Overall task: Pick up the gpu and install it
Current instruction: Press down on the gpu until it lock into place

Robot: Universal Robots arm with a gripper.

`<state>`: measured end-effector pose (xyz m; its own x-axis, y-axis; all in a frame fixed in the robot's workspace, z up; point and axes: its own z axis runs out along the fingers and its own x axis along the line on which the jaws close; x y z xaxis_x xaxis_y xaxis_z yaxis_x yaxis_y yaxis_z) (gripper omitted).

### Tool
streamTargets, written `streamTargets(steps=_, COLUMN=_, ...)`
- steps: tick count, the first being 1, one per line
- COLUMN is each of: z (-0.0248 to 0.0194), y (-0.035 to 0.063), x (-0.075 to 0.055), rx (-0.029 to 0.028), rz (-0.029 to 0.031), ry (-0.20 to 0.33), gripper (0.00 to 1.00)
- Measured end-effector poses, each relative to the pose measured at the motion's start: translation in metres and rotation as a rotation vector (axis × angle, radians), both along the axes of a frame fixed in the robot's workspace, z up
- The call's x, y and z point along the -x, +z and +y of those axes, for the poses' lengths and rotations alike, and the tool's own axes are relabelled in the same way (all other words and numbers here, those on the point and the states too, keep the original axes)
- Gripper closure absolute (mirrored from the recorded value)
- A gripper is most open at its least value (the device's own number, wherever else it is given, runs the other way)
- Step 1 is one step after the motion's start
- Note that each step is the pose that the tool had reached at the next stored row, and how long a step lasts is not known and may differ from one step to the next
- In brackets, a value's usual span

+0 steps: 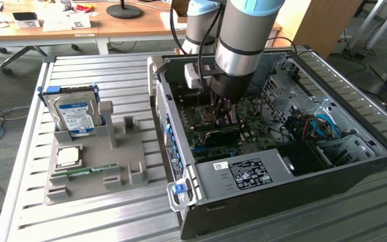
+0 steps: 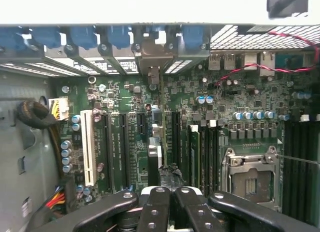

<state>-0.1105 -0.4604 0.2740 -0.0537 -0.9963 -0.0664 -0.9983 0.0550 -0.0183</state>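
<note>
And there was the arm (image 1: 242,38), a thick silver-grey tube with a pale blue cap at its upper joint and a dark band ringing it lower down. A second grey tube stood just behind, black cables trailing down alongside. Below the band the wrist turned black and cylindrical, and a small white-grey box was bolted to its side. From the wrist view the hand (image 2: 167,204) looked glossy black: curved outer links, two straight inner bars, each studded with round silver pins, and dark rubbery wrap at the tips.
</note>
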Motion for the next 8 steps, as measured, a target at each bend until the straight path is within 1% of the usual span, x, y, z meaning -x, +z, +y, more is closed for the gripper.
streamTargets(steps=8, z=0.0000, y=0.0231, x=0.000, rx=0.0000, rz=-0.0006, ry=0.000, gripper=0.89)
